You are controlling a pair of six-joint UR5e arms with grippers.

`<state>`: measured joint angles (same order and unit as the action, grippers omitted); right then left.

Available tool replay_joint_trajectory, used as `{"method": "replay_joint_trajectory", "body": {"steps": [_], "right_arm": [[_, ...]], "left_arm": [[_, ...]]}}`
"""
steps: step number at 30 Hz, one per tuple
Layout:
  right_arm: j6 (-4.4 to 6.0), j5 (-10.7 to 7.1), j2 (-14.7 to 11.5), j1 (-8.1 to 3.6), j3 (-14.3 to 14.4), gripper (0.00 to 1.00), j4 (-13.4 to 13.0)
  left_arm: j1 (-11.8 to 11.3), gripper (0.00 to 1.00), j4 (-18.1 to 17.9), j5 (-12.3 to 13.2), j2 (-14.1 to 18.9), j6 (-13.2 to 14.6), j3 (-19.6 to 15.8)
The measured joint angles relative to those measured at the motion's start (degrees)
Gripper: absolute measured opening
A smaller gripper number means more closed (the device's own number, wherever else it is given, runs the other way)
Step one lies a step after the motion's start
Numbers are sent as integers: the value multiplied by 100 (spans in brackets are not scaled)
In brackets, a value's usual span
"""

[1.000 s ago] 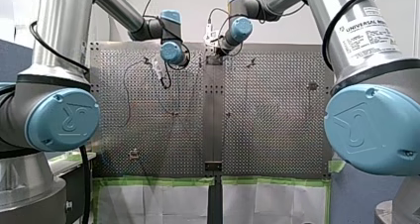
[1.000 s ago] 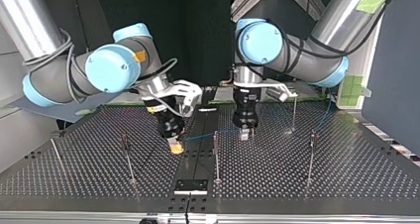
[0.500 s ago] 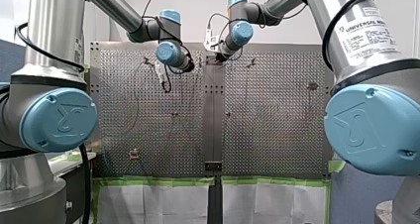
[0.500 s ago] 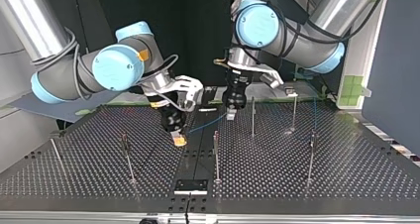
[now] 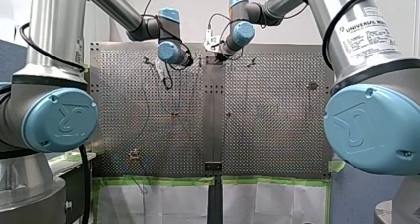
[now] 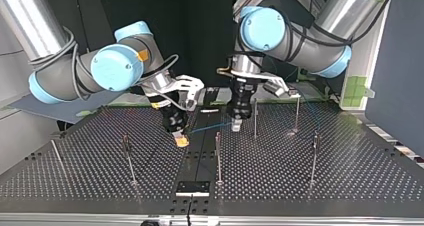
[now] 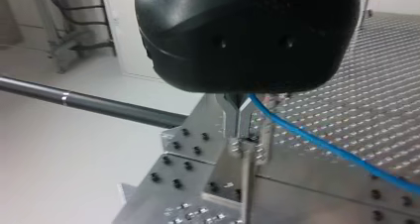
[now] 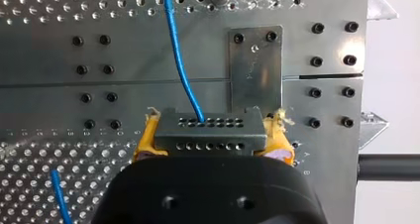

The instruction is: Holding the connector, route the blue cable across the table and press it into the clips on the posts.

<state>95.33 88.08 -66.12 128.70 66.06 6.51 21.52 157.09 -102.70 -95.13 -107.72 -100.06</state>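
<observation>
My right hand clamps the grey perforated metal connector; my left hand, narrowed on the thin blue cable by a slim metal post (clip unclear), may miss it if misaligned.

Connector: grey block, two rows of holes, level, clamped between the yellow pads of my right hand. Blue cable leaves its upper face and spans above the surface to my left hand. Thin metal posts stand upright, well apart; clips indistinct.
</observation>
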Motion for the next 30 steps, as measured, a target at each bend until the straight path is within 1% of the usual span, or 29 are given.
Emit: {"method": "replay_joint_trajectory", "body": {"steps": [6,11,15,18,21,25,30], "right_arm": [[37,-149,2,-100,0,0,-21],[47,-237,7,-199,-19,0,-30],[52,-321,15,-273,-80,0,-41],[56,-365,23,-323,-125,0,-44],[57,-412,37,-370,-147,0,-53],[63,-448,67,-441,-154,0,-63],[80,-500,180,-542,-221,0,-71]], "left_arm": [[-52,2,10,39,-256,41,217],[-120,2,-108,45,-441,38,271],[-276,2,-193,130,-483,27,312],[-434,2,-220,268,-494,12,393],[-534,2,-188,390,-565,2,515],[-528,2,-102,528,-720,26,691],[-486,2,-51,597,-969,43,942]]}}
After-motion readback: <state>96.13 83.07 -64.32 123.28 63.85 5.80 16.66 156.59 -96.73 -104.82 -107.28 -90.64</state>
